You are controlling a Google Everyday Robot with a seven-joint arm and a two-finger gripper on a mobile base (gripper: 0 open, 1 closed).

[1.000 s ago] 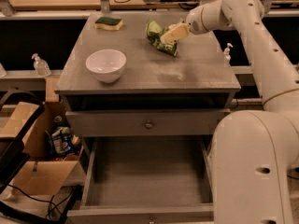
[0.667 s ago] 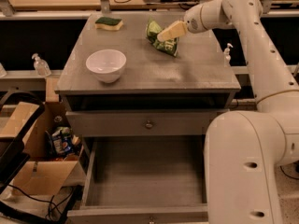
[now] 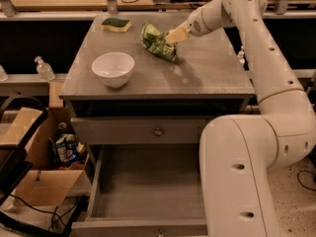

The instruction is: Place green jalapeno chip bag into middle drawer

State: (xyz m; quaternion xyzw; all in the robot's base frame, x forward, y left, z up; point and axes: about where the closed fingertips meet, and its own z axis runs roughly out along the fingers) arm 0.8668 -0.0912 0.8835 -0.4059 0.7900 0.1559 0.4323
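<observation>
My gripper (image 3: 176,34) touches the bag (image 3: 158,43) just left of it, above the table (image 3: 212,68); I cannot tell whether it grips. I'd confirm a firm hold before carrying toward the open drawer (image 3: 148,181), well below.

The gripper (image 3: 174,35) of a white robot arm (image 3: 257,48) sits at the right edge of a glossy green chip bag (image 3: 157,42), far on a grey cabinet top (image 3: 207,70). Below, nearer, a wide grey drawer (image 3: 143,181) stands open.

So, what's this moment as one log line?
claw: at green jalapeno chip bag, over table | middle drawer: open | placed: not yet
</observation>
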